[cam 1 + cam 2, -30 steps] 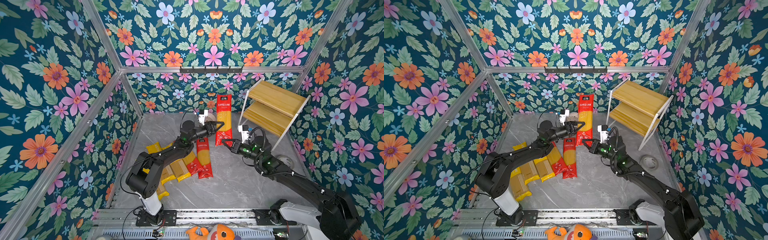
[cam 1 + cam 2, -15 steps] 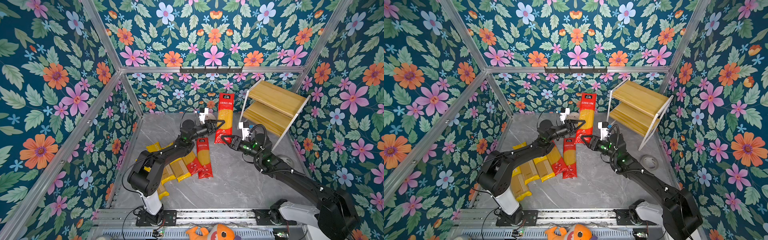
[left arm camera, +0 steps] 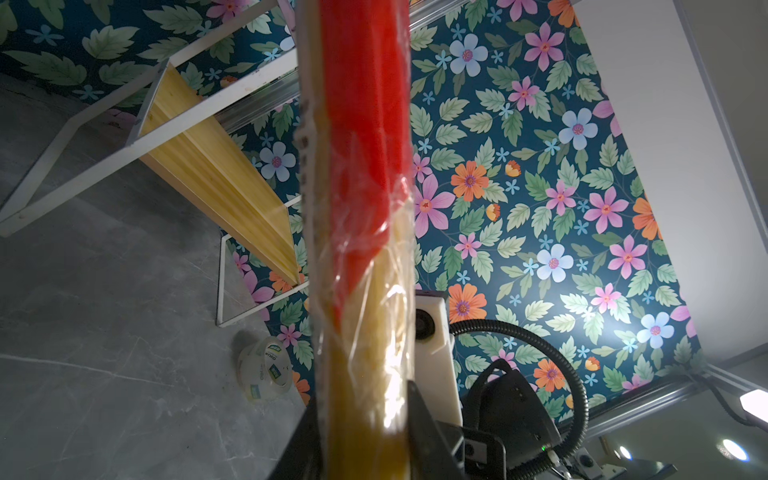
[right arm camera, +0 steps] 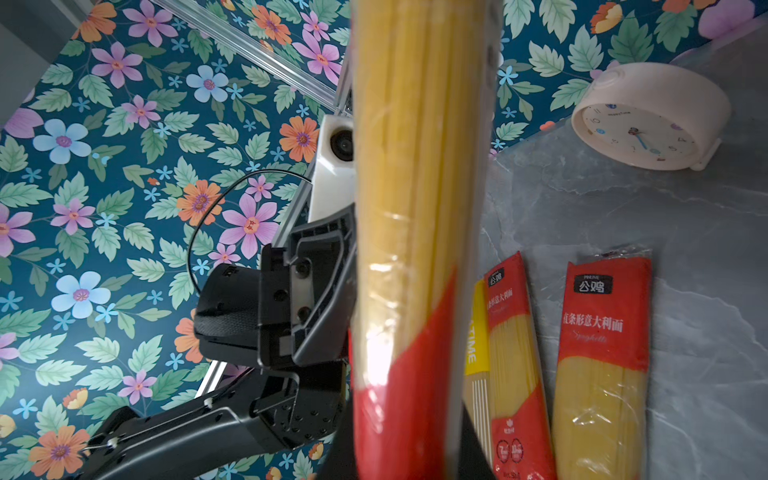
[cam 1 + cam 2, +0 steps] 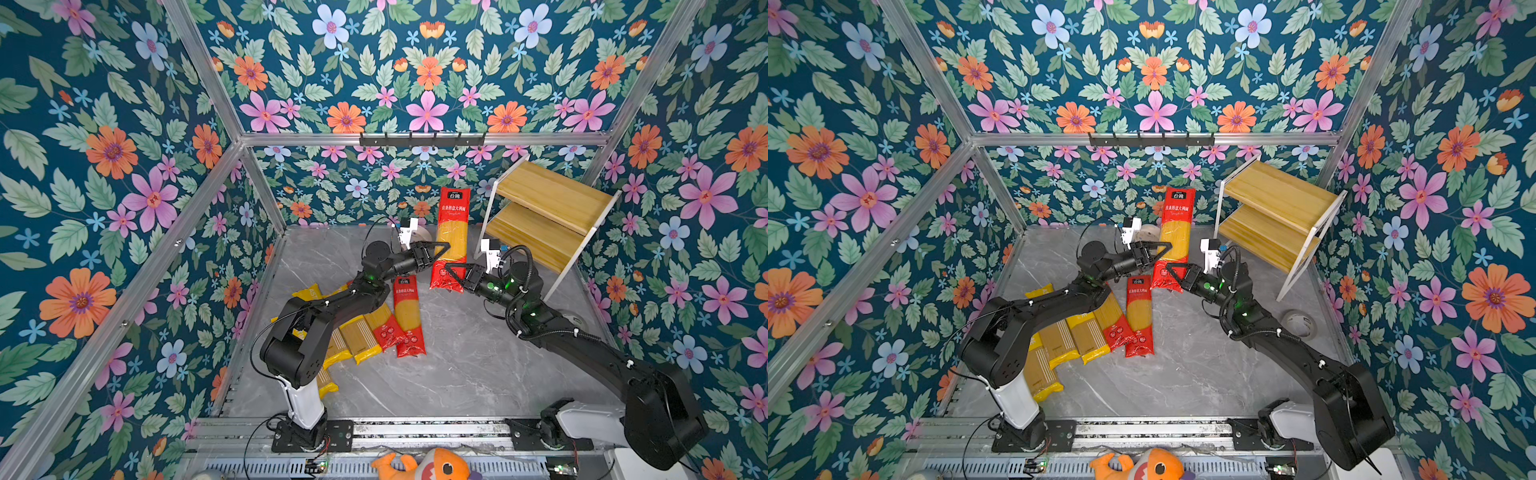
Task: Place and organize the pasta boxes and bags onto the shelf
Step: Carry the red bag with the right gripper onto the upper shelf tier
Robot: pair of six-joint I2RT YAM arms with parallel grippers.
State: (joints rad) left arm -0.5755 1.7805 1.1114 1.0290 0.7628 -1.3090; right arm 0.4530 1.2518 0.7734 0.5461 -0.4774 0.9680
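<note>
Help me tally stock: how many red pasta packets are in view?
3. Upright packet held by left gripper and right gripper near shelf; two flat packets on table beside yellow packets.

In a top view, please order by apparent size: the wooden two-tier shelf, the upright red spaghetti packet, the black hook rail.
1. Two-tier yellowish wooden shelf, white frame
2. Upright red spaghetti packet, clear middle
3. Thin black hook rail: longer than the packet but far narrower, so smaller in area

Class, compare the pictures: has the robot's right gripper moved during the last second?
Yes. The right gripper moved slightly toward the back wall, away from the silver base rail.
</note>
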